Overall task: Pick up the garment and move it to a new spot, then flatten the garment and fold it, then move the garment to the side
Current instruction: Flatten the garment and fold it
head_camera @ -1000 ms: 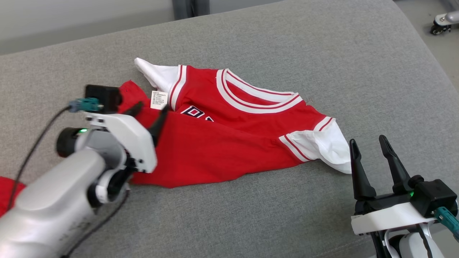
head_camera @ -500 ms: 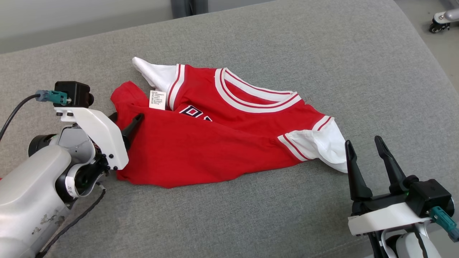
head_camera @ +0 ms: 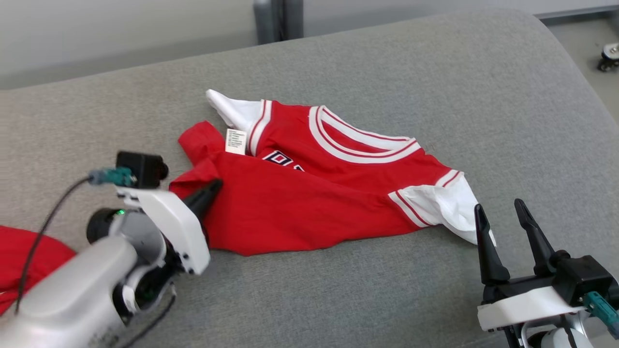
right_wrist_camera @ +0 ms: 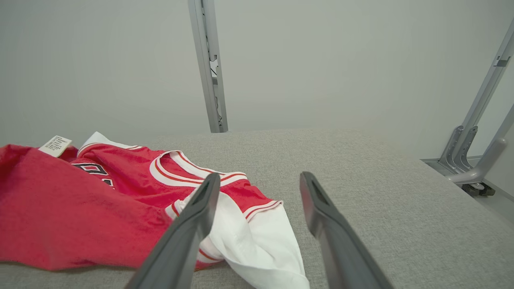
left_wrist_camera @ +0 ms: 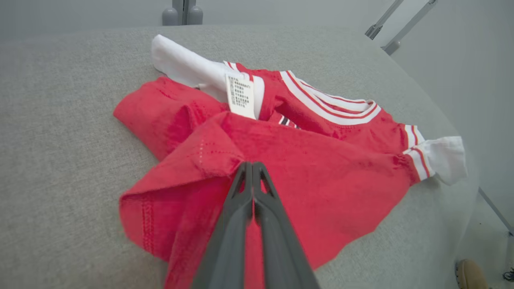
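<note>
A red garment [head_camera: 309, 203] with white sleeves and a striped white collar lies crumpled on the grey cushion [head_camera: 387, 72]. My left gripper [head_camera: 213, 186] is shut on a pinch of red fabric at the garment's left edge. In the left wrist view the closed fingertips of that gripper [left_wrist_camera: 251, 165] bunch the garment [left_wrist_camera: 321, 172] into a raised fold, with a white care label [left_wrist_camera: 240, 95] behind. My right gripper [head_camera: 498, 206] stands open just right of the white sleeve [head_camera: 445, 205], touching nothing. The right wrist view shows this gripper [right_wrist_camera: 260, 178] spread above the sleeve [right_wrist_camera: 261, 245].
Another red cloth [head_camera: 19, 256] lies at the lower left, beside my left forearm. A metal post [head_camera: 275, 19] stands behind the cushion. A wheeled base [head_camera: 610, 53] sits on the floor at the far right, and metal frame legs [right_wrist_camera: 474, 152] stand past the cushion's right edge.
My left gripper has gone from open to shut on the garment's left edge, bunching the fabric there. The head camera has shifted. The right gripper stays open.
</note>
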Tool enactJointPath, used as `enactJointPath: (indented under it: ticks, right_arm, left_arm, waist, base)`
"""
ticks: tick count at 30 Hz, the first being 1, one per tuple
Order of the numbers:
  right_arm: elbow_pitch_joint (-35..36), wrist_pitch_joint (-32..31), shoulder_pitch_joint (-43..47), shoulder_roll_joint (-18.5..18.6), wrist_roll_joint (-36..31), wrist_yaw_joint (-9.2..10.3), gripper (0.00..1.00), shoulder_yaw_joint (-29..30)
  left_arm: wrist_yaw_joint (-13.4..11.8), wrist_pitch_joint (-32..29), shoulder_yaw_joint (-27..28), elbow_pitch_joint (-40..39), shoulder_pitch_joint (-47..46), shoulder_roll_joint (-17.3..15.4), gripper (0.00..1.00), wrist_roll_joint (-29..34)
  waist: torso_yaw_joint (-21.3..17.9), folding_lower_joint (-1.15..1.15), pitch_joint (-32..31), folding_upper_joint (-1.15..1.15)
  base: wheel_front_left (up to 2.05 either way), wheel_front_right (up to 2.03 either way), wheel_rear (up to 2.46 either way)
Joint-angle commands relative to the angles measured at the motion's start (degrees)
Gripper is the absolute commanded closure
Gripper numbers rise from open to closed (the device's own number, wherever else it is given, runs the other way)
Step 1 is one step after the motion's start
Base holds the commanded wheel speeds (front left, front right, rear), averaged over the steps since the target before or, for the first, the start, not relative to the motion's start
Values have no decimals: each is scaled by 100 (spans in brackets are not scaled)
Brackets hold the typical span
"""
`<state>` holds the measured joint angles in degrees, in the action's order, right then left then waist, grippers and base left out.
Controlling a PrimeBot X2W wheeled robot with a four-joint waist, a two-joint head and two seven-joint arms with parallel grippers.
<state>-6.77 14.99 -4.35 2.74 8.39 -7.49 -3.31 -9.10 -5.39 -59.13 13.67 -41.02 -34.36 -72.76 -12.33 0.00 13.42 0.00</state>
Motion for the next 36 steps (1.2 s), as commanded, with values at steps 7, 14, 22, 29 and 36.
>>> enactJointPath:
  ticks: [7, 14, 22, 29, 36]
  right_arm:
    - [1, 30, 167, 30, -141, -1, 0, 55]
    - [-16, 30, 319, 29, -200, -1, 0, 106]
    - [-48, 30, 597, 29, -220, -1, 0, 154]
    - [-80, 30, 626, 30, -223, -1, 0, 105]
    - [-19, 30, 764, 32, -272, -1, 0, 183]
  left_arm:
    - [-165, 641, -154, -711, 893, -62, 100, 133]
    - [-361, 1005, -425, -945, 2008, 67, 100, -99]
    - [-351, 1270, -672, -473, 2791, 101, 100, -181]
    - [-216, 1591, -599, -82, 2965, 335, 37, -238]
    - [-440, 2039, 105, -288, 3341, 449, 0, -50]
  waist:
    - [472, 0, -363, 0]
    - [664, 0, -589, 0]
    - [897, 0, -808, 0]
    - [992, 0, -905, 0]
    - [1002, 0, -1084, 0]
  base:
    - [0, 0, 0]
    - [0, 0, 0]
    - [0, 0, 0]
    - [0, 0, 0]
    - [0, 0, 0]
